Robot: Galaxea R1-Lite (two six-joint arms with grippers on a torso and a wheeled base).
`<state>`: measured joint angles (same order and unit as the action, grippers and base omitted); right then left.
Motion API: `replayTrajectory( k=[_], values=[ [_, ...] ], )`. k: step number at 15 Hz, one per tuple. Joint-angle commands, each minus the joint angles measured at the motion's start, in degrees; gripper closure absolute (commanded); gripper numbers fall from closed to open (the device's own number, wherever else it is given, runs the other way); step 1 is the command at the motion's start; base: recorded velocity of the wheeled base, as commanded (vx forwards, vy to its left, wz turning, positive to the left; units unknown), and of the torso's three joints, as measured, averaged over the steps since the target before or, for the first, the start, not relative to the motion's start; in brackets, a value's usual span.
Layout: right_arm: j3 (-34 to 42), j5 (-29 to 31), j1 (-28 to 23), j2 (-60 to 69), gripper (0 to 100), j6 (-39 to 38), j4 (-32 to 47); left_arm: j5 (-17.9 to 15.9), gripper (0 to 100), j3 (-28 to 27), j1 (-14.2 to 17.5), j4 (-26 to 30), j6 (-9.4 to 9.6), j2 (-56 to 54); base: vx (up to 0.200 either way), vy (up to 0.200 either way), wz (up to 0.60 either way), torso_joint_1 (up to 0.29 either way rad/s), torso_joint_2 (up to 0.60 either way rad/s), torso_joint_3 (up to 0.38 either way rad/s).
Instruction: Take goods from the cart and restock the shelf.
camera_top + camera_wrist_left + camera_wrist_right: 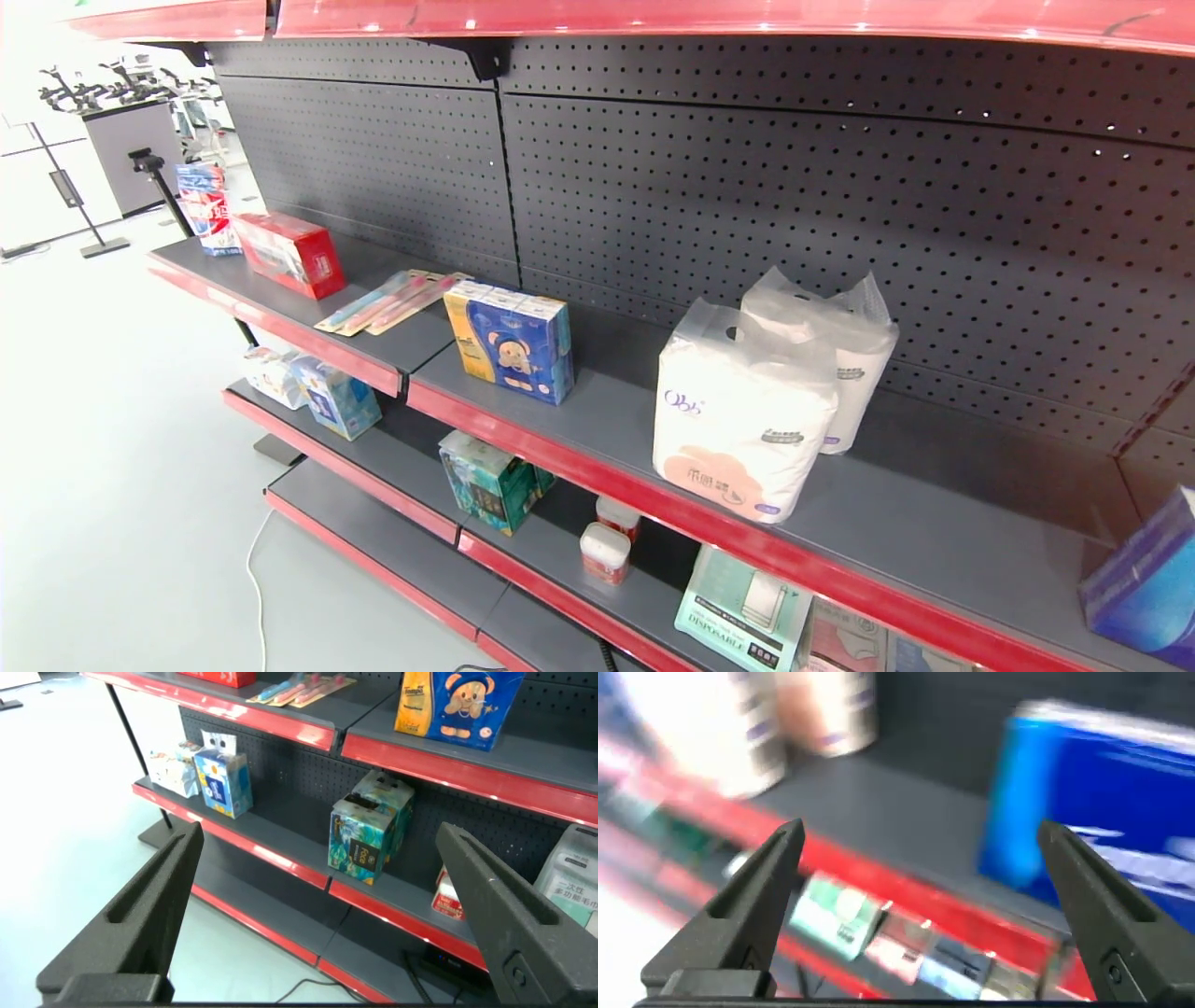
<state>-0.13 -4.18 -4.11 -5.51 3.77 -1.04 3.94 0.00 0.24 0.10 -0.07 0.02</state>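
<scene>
**Left gripper**: fingers spread wide, nothing between them. It faces the lower tiers, with the green box straight ahead.

**Right gripper**: fingers spread wide, nothing between them. It is near the blue pack and above the tier's red lip.

**Shelf**: the middle tier runs from the upper left to the lower right of the head view. A bare stretch lies between the white roll pack at centre right and the blue pack in the lower right corner. This is judged the likeliest slot for new stock.

**Goods**: all those in sight stand on the shelf. Both grippers are empty, so the fetch from the cart is judged not yet done.

**Hazards, judged:**
- The white roll pack is soft and tall and sits close to the front lip, with a second pack touching it from behind. A brush from an arm could tip one or both over the edge.
- The blue pack is close to the right gripper. A spread finger could catch a corner and push it back or turn it askew.
- The toothbrush packs, left of centre, are flat and light and easily swept off.
- The small jars, at lower centre, stand near their tier's edge. A low pass by the left arm could knock them over.
- The red shelf overhead, along the top of the frame, leaves little room, so goods lifted high could strike it.
</scene>
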Motion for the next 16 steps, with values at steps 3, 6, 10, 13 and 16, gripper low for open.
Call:
replayTrajectory(
  k=[3, 6, 10, 13, 16],
  values=[
    [0.13, 6.11, 0.24, 0.15, 0, -4.65, 1.04, -0.60, 0, 0.00, 0.02, -0.01, 1.13, 0.33, 0.000, 0.000, 0.00, 0.000, 0.00, 0.000],
    [0.05, 6.82, 0.24, 0.15, 0, -5.61, 1.04, -1.13, 0, 0.00, 0.02, -0.01, 1.83, -0.02, 0.000, 0.000, 0.00, 0.000, 0.00, 0.000],
    [0.13, 2.60, 3.14, 1.03, 0, -3.59, 1.04, -1.39, 0, 0.00, 0.02, -0.01, 1.92, -0.02, 0.000, 0.000, 0.00, 0.000, 0.00, 0.000],
    [0.13, 2.51, 6.04, 1.47, 0, -3.94, 1.04, -1.65, 0, 0.00, 0.02, -0.01, 1.83, -0.02, 0.000, 0.000, 0.00, 0.000, 0.00, 0.000],
    [0.13, 5.94, 4.11, 5.42, 0, -4.47, 1.04, -1.65, 0, 0.00, 0.02, 0.08, 1.83, 0.15, 0.000, 0.000, 0.00, 0.000, 0.00, 0.000]
  ],
)
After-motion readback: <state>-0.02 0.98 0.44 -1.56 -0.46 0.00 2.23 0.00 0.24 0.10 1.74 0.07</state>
